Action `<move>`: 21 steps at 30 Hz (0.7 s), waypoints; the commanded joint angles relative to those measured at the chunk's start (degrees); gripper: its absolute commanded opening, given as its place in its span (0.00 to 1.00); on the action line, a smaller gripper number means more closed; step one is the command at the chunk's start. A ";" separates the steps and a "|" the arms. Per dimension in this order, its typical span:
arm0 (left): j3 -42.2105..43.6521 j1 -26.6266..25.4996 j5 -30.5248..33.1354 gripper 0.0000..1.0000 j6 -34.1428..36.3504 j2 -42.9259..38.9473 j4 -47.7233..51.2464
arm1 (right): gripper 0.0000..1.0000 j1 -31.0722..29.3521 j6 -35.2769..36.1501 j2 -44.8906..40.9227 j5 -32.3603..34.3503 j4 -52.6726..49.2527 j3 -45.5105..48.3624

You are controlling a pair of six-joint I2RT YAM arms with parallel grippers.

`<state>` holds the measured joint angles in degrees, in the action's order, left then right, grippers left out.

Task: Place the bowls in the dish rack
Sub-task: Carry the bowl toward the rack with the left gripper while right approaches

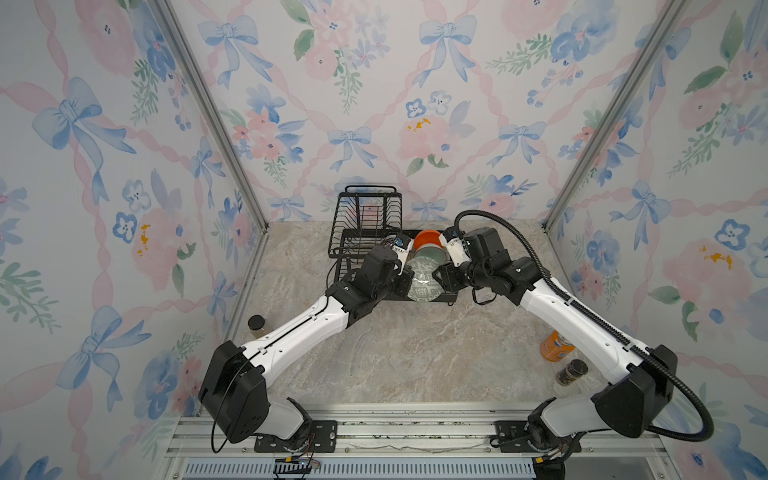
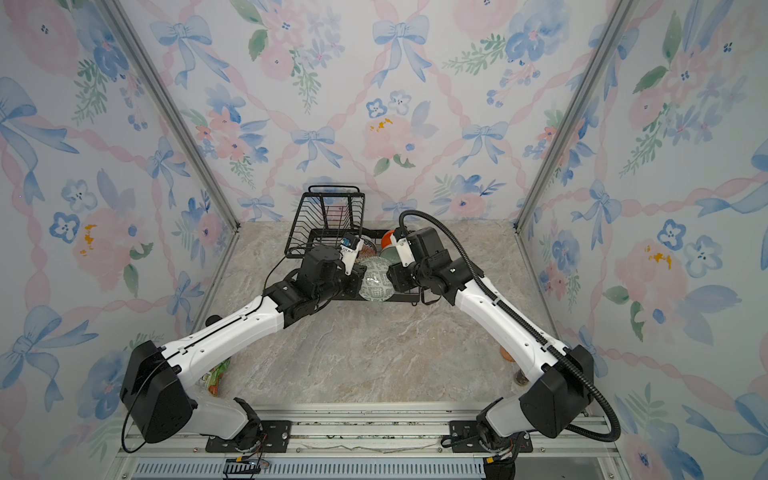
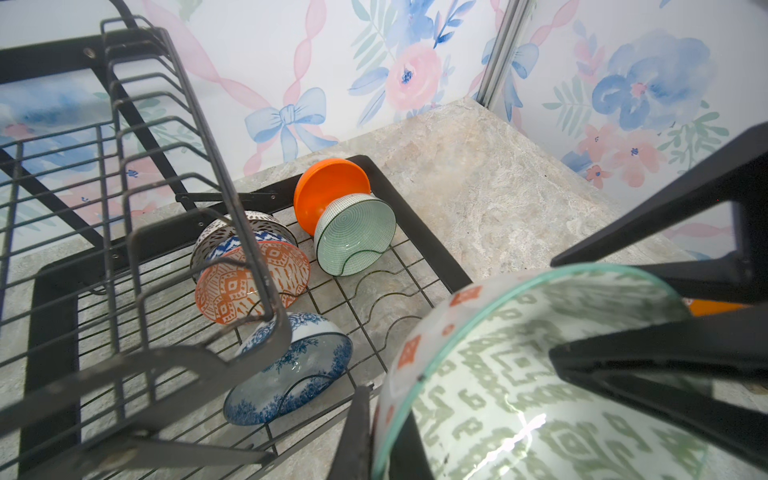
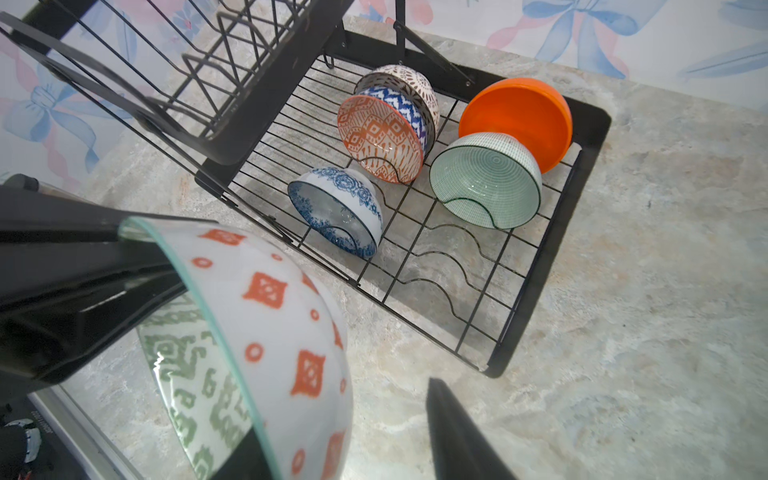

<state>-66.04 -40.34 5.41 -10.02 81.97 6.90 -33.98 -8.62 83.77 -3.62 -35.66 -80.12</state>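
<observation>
Your left end effector (image 1: 404,277) is clamped tight on the rim of the green-white bowl (image 1: 423,284), holding it tilted at the near edge of the dish rack (image 1: 365,216) (lower tray side). Your right end effector (image 1: 437,277) stands partly open beside that bowl, not gripping it. Five other bowls (image 4: 486,183) stand in the tray.
</observation>
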 commanded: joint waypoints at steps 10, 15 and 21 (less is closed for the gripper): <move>-1.72 -0.27 0.53 0.00 0.84 -0.41 -3.57 | 0.20 -1.86 -0.52 3.15 0.76 -1.88 -2.85; -1.55 -0.27 0.13 0.00 0.79 -0.59 -3.56 | 0.13 -1.88 -0.26 3.16 0.96 -1.96 -3.04; -1.20 -0.78 -1.57 0.00 1.66 -0.85 -3.75 | 0.01 -1.88 0.00 3.24 1.20 -1.84 -3.03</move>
<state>-66.04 -40.86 6.68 -9.87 82.04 6.66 -35.48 -10.04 86.61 -1.17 -35.94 -81.65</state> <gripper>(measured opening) 0.060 0.141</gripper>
